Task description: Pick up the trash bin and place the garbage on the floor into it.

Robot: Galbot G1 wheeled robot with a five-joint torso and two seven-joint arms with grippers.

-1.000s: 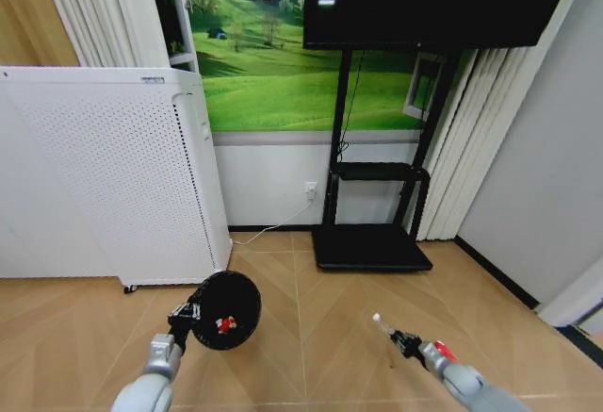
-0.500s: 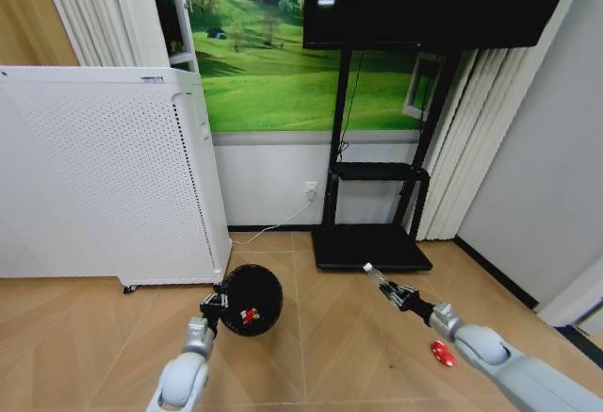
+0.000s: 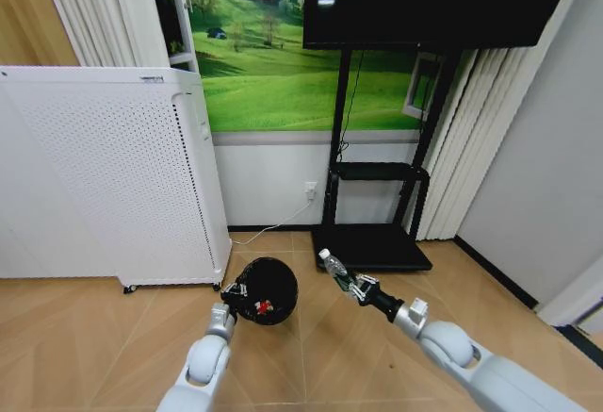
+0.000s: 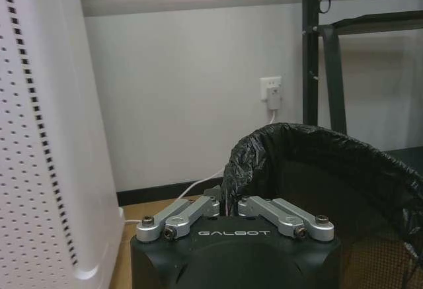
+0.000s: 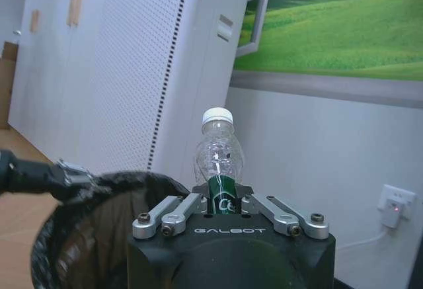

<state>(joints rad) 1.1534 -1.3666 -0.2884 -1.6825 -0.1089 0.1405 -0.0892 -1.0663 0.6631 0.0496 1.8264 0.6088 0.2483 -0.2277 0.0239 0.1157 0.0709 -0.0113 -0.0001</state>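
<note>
The trash bin (image 3: 268, 289) is black, lined with a black bag, and held off the wooden floor just right of the white cabinet. My left gripper (image 3: 234, 291) is shut on its near rim; in the left wrist view the gripper (image 4: 228, 204) pinches the bag-covered rim of the bin (image 4: 317, 163). A red-and-white wrapper (image 3: 267, 307) lies inside the bin. My right gripper (image 3: 350, 284) is shut on a small clear bottle (image 3: 332, 263) with a green label, held in the air just right of the bin. From the right wrist, the bottle (image 5: 217, 157) stands upright in the gripper (image 5: 221, 200), beside the bin's mouth (image 5: 99, 223).
A tall white perforated cabinet (image 3: 113, 176) stands at the left, close to the bin. A black TV stand (image 3: 372, 242) with a flat base sits against the back wall. A white cable runs from a wall socket (image 3: 310, 189) down to the floor. Bare floor lies in front.
Both arms have reached farther forward and closer together. The bin moved right and away from me. The bottle moved left and up, ending close beside the bin.
</note>
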